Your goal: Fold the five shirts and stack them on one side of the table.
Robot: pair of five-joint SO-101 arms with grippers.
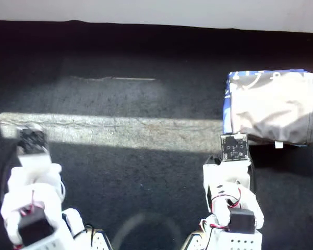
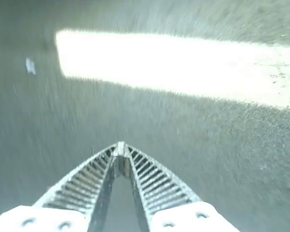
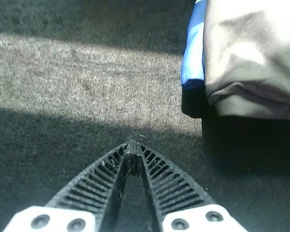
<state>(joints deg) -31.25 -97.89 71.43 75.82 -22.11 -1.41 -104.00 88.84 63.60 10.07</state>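
Left gripper (image 2: pixel 120 151) and right gripper (image 3: pixel 131 151) sit pinched closed, empty; a folded beige-over-blue cloth shirt stack (image 1: pixel 275 107) lies near the right

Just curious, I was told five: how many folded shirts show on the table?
2. A folded beige cloth shirt lies on top at the right side of the table; a blue cloth shirt shows its edge beneath it. Others may be hidden underneath.

No text can be read. White marks on the blue folded shirt (image 1: pixel 240 77) and a small white tag (image 1: pixel 279 145) on the pale grey folded shirt (image 1: pixel 276 109) are illegible.
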